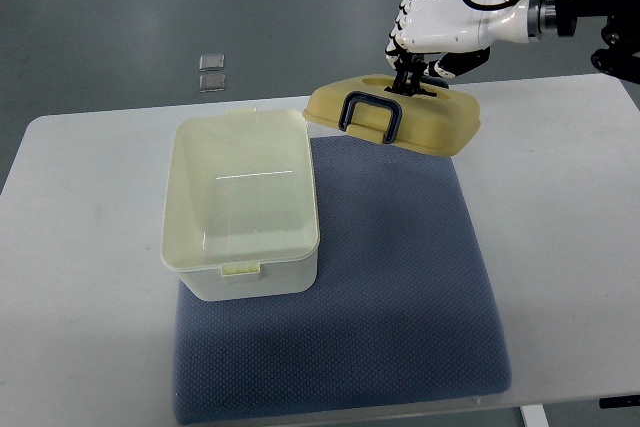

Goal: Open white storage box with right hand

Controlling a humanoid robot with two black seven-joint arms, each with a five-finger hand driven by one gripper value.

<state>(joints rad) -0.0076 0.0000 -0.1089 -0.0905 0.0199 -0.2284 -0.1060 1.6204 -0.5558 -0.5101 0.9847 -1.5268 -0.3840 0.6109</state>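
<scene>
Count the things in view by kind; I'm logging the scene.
Box: 1
Lid: 1
Mat: 1
Table: 1
Small clear squares on the floor: 2
Right hand: 1
Total: 7

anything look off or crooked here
Only the cream plastic lid with the dark handle: the right hand holds it tilted, beyond the blue mat. The open white storage box sits upright and empty, overhanging the mat's left edge. Nothing spilled or damaged.

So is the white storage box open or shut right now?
Open: the lid is off, held by the right hand beside the box, whose empty inside shows.
</scene>
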